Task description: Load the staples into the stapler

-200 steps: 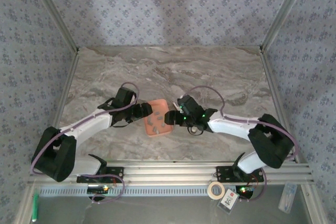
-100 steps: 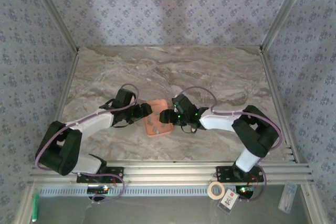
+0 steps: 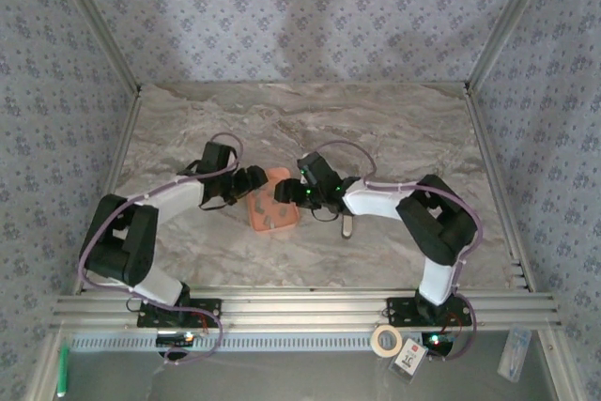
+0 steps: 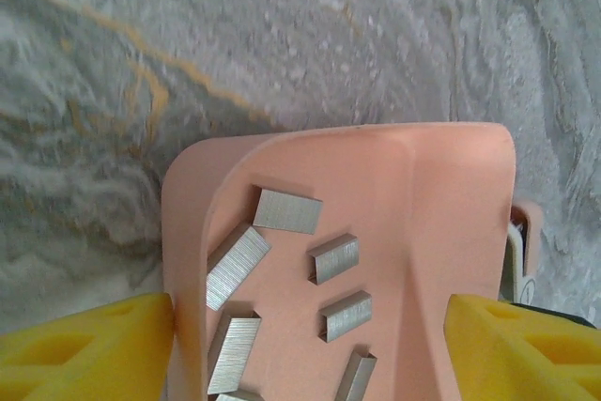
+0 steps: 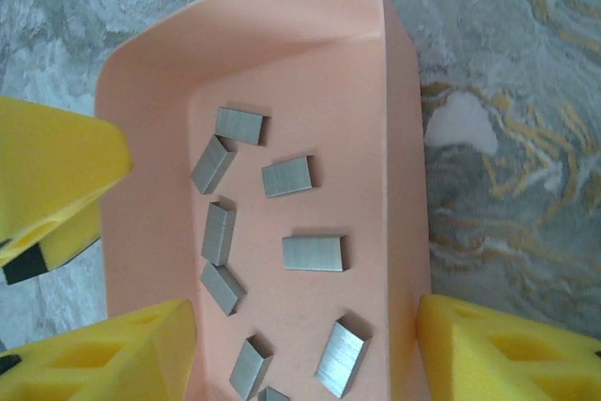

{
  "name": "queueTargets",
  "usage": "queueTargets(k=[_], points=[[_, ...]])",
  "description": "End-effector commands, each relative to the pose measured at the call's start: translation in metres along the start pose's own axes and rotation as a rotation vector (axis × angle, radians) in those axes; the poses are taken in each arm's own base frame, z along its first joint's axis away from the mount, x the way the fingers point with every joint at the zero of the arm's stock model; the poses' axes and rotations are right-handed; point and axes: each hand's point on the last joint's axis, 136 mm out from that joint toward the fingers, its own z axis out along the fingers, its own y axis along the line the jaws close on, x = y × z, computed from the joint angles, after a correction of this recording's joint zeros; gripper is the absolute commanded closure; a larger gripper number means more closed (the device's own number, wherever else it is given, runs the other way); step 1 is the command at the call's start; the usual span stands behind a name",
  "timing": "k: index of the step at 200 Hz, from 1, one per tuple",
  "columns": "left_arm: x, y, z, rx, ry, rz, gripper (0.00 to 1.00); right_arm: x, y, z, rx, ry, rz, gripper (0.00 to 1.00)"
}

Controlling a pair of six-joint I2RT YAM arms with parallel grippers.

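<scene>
The salmon-orange tray (image 3: pixel 280 176) lies on the marble between both arms, with several grey staples (image 3: pixel 271 218) loose on its floor. My left gripper (image 3: pixel 255 185) is at its left side. In the left wrist view the yellow fingers (image 4: pixel 103 349) press against the tray's (image 4: pixel 451 194) two outer walls, around the staples (image 4: pixel 336 258). My right gripper (image 3: pixel 285 192) is partly closed. Its fingertips (image 5: pixel 507 354) stand either side of the tray's (image 5: pixel 399 138) near end, over more staples (image 5: pixel 313 253). A small pale oblong thing (image 3: pixel 346 225) under the right forearm may be the stapler.
The left gripper's yellow finger (image 5: pixel 56 161) sits beside the tray's long wall. Bare marble (image 3: pixel 394 129) stretches behind and to the right. An aluminium rail (image 3: pixel 300 307) runs along the near edge, with a tape roll (image 3: pixel 382 338) below it. Patterned walls close the sides.
Both grippers and the tray have shifted toward the back left, and the tray has turned a little. The right gripper's jaws have narrowed. The left gripper's grip is unchanged.
</scene>
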Motion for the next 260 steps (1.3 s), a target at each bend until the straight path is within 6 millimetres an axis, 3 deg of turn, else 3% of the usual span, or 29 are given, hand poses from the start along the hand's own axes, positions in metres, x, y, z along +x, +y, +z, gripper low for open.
queueTargets(k=[1, 62, 87, 107, 126, 151, 185, 219, 260], points=[[-0.021, -0.019, 0.002, 0.062, -0.006, 0.038, 0.25, -0.013, 0.014, 0.009, -0.035, -0.002, -0.002, 0.36], [-0.069, -0.013, 0.011, 0.016, -0.016, 0.043, 0.26, -0.042, 0.002, 0.013, 0.017, -0.004, -0.005, 0.35], [-0.080, -0.009, 0.000, -0.042, -0.042, 0.083, 0.23, -0.049, -0.004, -0.006, 0.066, -0.019, -0.019, 0.33], [-0.082, -0.006, -0.017, -0.094, -0.074, 0.118, 0.19, -0.052, -0.006, -0.033, 0.121, -0.030, -0.048, 0.32], [-0.079, -0.007, -0.038, -0.113, -0.102, 0.160, 0.19, -0.050, -0.015, -0.065, 0.200, -0.041, -0.079, 0.31], [-0.065, -0.016, -0.067, -0.096, -0.144, 0.213, 0.20, -0.028, -0.043, -0.111, 0.350, -0.002, -0.077, 0.32], [-0.026, -0.022, -0.073, -0.029, -0.167, 0.280, 0.21, 0.008, -0.093, -0.164, 0.584, 0.079, -0.068, 0.34], [-0.004, -0.016, -0.072, -0.021, -0.155, 0.343, 0.22, 0.027, -0.116, -0.181, 0.679, 0.120, -0.072, 0.36], [0.006, -0.010, -0.066, -0.019, -0.115, 0.352, 0.22, 0.048, -0.122, -0.168, 0.687, 0.179, -0.087, 0.37]])
